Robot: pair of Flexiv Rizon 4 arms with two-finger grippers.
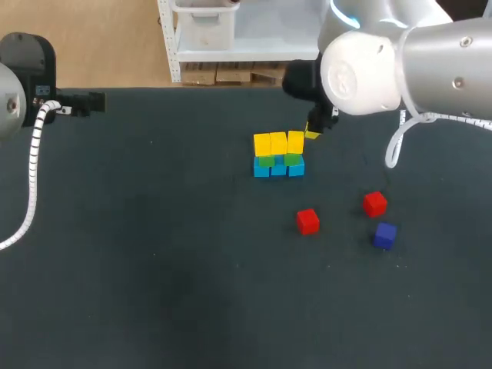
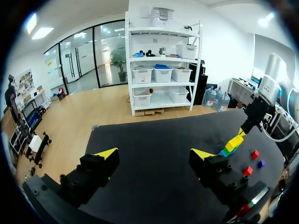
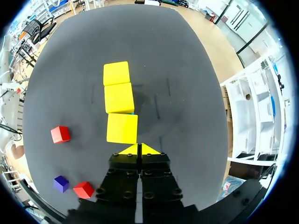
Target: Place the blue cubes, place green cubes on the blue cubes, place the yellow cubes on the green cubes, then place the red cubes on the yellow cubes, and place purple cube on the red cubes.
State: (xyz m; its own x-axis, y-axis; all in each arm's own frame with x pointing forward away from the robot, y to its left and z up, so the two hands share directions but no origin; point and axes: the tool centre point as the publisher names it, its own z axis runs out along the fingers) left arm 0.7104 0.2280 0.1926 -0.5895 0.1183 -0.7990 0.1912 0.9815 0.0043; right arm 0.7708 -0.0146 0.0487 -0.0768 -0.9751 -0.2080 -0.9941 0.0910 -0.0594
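The blue cubes (image 1: 278,170), green cubes (image 1: 267,161) and yellow cubes (image 1: 278,143) stand stacked mid-tabletop (image 1: 154,254). Right jaws, pressed together and empty, hang just beyond the rightmost yellow. Two red cubes (image 1: 307,221) and the purple cube (image 1: 385,234) lie apart, near-right. Left jaws gape wide, far left.

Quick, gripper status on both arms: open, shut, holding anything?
Left gripper: open, nothing between its fingers.
Right gripper: shut, tips together, holding nothing; yellow cubes lie just ahead of it.
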